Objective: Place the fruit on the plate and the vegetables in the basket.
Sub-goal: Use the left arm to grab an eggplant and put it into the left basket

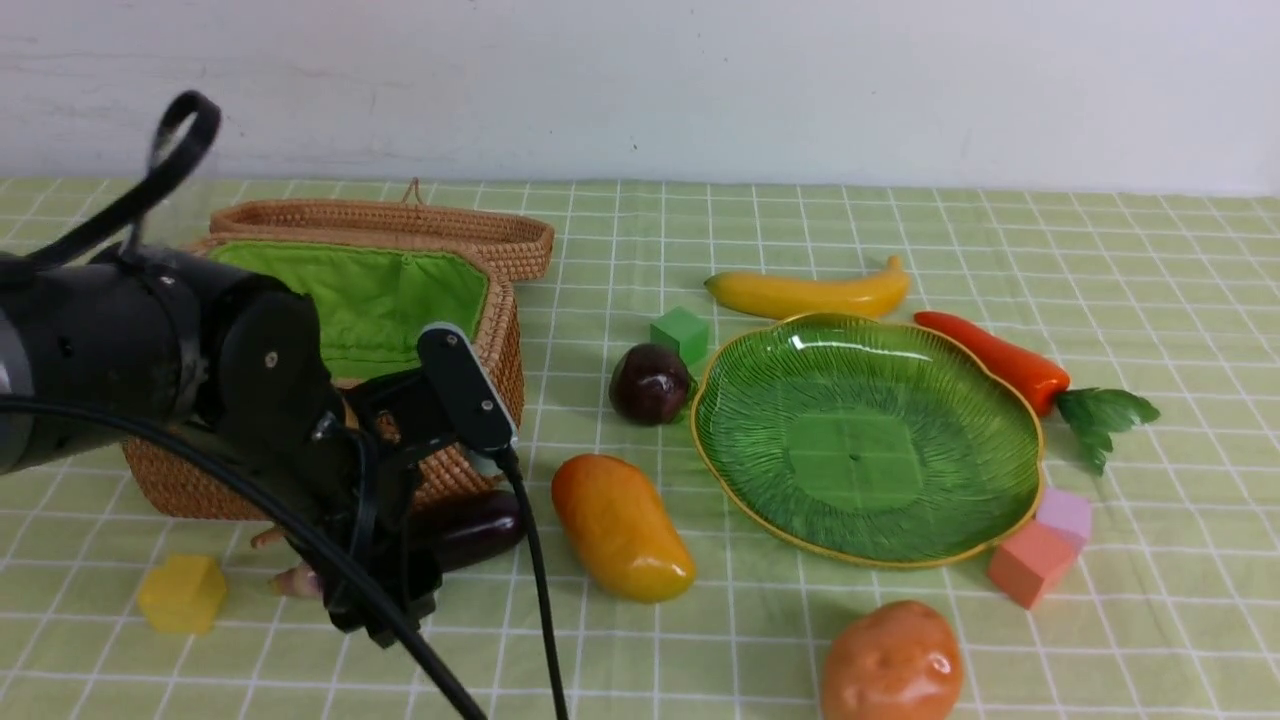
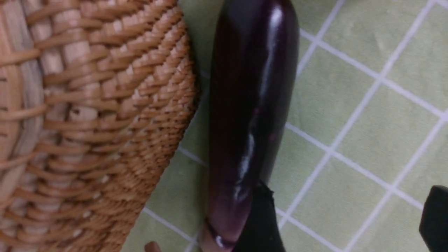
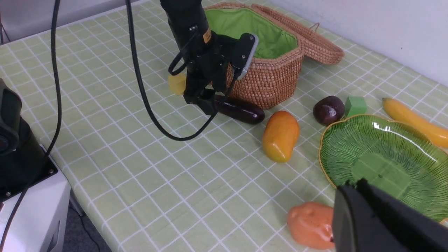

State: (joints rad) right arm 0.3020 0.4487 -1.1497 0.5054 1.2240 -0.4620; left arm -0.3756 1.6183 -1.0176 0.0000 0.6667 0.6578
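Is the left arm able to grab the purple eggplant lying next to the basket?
Probably yes. The left gripper is open and down right at the eggplant, with nothing on top of it. The basket wall is very close on one side, though, so a finger has little room there.

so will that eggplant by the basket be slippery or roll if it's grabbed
Probably slippery: the eggplant has a glossy skin with bright highlights, so a grip may slide. Its long rounded body lies on the tablecloth, so a sideways nudge could roll it, though the basket close beside would likely block that side. It looks rigid, unlikely to bend.
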